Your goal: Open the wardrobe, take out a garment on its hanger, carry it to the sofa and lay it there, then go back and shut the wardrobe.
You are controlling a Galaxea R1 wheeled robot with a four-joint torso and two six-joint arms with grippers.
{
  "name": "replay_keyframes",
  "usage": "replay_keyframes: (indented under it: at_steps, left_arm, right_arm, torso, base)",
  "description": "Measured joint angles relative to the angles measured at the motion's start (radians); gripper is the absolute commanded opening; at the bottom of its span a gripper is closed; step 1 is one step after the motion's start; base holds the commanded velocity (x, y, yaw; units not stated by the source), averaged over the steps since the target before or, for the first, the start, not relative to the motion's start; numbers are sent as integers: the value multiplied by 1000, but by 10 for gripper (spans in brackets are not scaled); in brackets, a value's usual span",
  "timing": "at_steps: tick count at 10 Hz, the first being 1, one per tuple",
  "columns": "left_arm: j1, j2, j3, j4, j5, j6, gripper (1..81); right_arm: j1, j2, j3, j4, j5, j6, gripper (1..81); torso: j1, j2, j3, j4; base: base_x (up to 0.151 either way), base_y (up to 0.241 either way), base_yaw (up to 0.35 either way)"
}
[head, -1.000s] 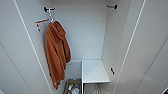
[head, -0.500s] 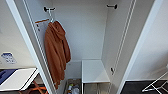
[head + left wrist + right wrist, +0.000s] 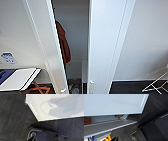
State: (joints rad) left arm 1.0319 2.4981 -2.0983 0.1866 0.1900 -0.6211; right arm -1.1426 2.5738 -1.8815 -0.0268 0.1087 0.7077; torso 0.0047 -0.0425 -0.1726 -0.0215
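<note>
The wardrobe (image 3: 105, 37) is seen half-closed over dark carpet (image 3: 11, 119) (orange hoodie (image 3: 62, 43) inside); gripper states cannot be told.

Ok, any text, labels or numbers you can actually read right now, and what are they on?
No text can be read.
The small blue-and-white sign on the wall left of the wardrobe carries markings, but they are too blurred to read.
The wardrobe doors, the orange hoodie hanging inside and the white tabletop show no lettering.
</note>
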Motion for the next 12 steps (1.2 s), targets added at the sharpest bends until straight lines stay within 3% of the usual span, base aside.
replay_keyframes:
  at_steps: [3,6,9,11,12]
  left_arm:
    - [148,74,-98,98,-13,15,811]
    - [281,172,-247,234,-74,19,811]
    - [328,300,-441,367,-146,22,811]
    - [399,398,-504,444,-179,22,811]
    - [436,431,-523,473,-188,23,811]
  right_arm:
    - [-61,57,-174,-50,-3,0,811]
    - [-132,157,-404,-134,-11,0,811]
    - [-246,319,-606,-235,-9,-10,811]
    - [-279,374,-760,-291,-15,-19,811]
    - [-280,375,-765,-294,-15,-19,811]
  torso:
    - [0,0,0,0]
    - [0,0,0,0]
    - [0,0,0,0]
    - [0,0,1,0]
    - [0,0,1,0]
  base:
    - [0,0,0]
    - [0,0,0]
    - [0,0,0]
    - [0,0,0]
    - [0,0,0]
